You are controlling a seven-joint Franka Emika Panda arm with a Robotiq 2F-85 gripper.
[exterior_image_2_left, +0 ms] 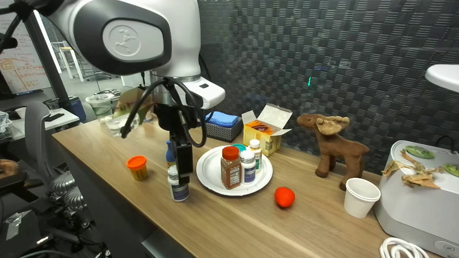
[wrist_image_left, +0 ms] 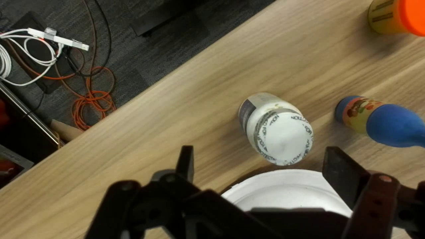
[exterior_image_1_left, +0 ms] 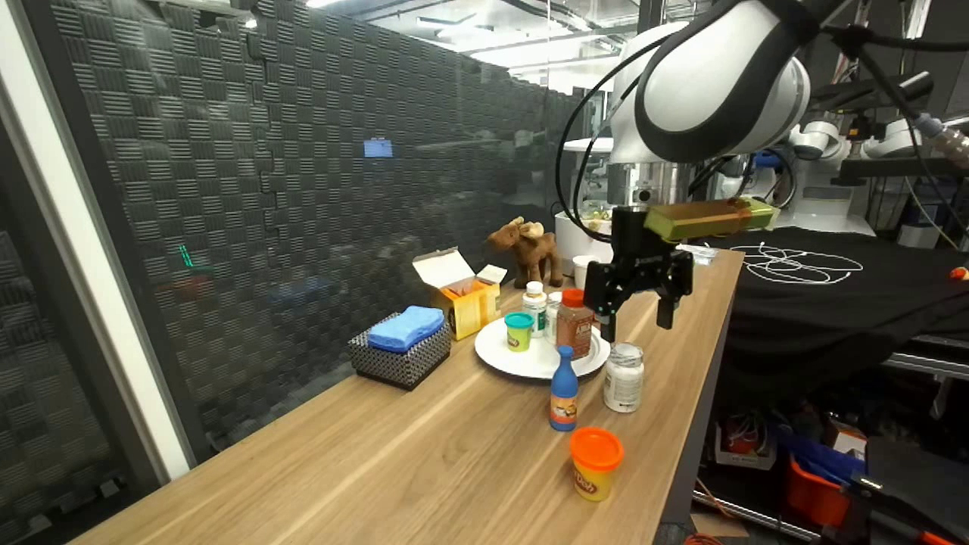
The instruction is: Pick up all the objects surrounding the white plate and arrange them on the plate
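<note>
The white plate (exterior_image_1_left: 522,365) carries a green-lidded tub (exterior_image_1_left: 519,333), a red-capped jar (exterior_image_2_left: 230,171) and two white bottles, one (exterior_image_1_left: 534,310) behind the other (exterior_image_2_left: 248,171). Just outside its rim, a white bottle (wrist_image_left: 284,137) with a sealed top stands upright on the table. Beside that are a blue bottle (exterior_image_1_left: 563,393) and, further off, an orange-lidded tub (exterior_image_1_left: 596,463). A red round object (exterior_image_2_left: 284,197) lies on the plate's opposite side. My gripper (exterior_image_1_left: 637,322) hangs open above the sealed bottle, its fingers apart and nothing between them; in the wrist view that bottle appears just beyond the fingertips (wrist_image_left: 186,161).
An open yellow carton (exterior_image_2_left: 263,134) and a dark box with a blue cloth (exterior_image_1_left: 409,329) stand behind the plate. Farther along are a brown toy moose (exterior_image_2_left: 335,147), white cups (exterior_image_2_left: 361,197) and a white appliance (exterior_image_2_left: 412,200). The table edge (wrist_image_left: 132,103) runs close by the sealed bottle.
</note>
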